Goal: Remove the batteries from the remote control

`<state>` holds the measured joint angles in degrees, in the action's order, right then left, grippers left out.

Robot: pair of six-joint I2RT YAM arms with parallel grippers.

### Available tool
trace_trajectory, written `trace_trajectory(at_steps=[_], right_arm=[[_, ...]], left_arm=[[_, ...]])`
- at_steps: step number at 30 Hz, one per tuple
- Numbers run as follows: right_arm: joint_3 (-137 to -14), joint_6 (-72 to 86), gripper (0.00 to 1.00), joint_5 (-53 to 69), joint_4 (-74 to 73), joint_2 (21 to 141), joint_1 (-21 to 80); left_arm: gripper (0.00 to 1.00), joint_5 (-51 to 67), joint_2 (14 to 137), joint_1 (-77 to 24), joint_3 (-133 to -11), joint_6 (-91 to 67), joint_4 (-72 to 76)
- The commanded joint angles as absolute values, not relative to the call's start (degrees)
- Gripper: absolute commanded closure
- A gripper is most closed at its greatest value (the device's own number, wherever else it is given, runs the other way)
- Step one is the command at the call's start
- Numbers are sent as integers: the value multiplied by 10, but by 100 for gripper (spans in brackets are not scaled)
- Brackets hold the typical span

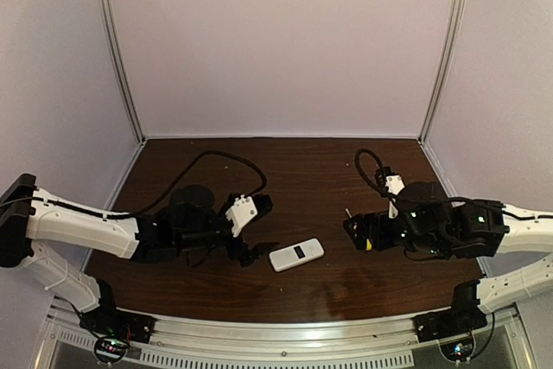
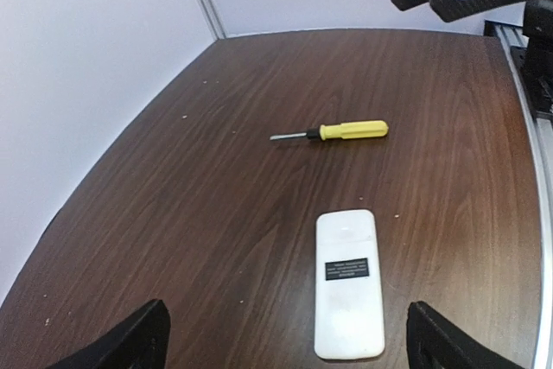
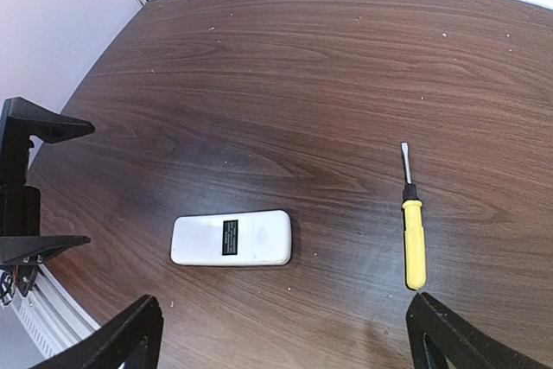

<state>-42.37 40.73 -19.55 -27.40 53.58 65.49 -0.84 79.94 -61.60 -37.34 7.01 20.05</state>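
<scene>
- Both grippers stand empty with fingers apart: left gripper (image 2: 287, 317), right gripper (image 3: 285, 302).
- Remote control (image 1: 296, 254) lies back-up between them, nearest the left gripper; batteries are not visible.
- Pin the remote control flat before opening its back; approach low and square.

The table (image 2: 173, 213) is dark wood grain, smooth with a soft sheen. Lower centre of the left wrist view, the remote control (image 2: 348, 295) is smooth white plastic bearing a matt black label (image 2: 347, 269). The screwdriver (image 2: 341, 131) has a yellow plastic handle and dull metal shaft.
</scene>
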Motion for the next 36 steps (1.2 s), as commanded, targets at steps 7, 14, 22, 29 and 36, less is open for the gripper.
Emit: trace_trajectory(at_steps=[7, 14, 22, 29, 36], right_arm=[[-409, 392, 0, -212, -251, 549, 652], [-402, 389, 0, -223, -251, 532, 652], [-402, 384, 0, -214, -252, 530, 652], [-400, 382, 0, -214, -250, 530, 651], [-398, 381, 0, -213, -245, 537, 651]], left_arm=[[2, -69, 856, -614, -384, 62, 300], [3, 72, 853, -599, -319, 53, 358], [5, 144, 906, -569, -291, 9, 422], [8, 142, 972, -569, -292, -21, 476], [7, 144, 1032, -569, -295, -50, 532]])
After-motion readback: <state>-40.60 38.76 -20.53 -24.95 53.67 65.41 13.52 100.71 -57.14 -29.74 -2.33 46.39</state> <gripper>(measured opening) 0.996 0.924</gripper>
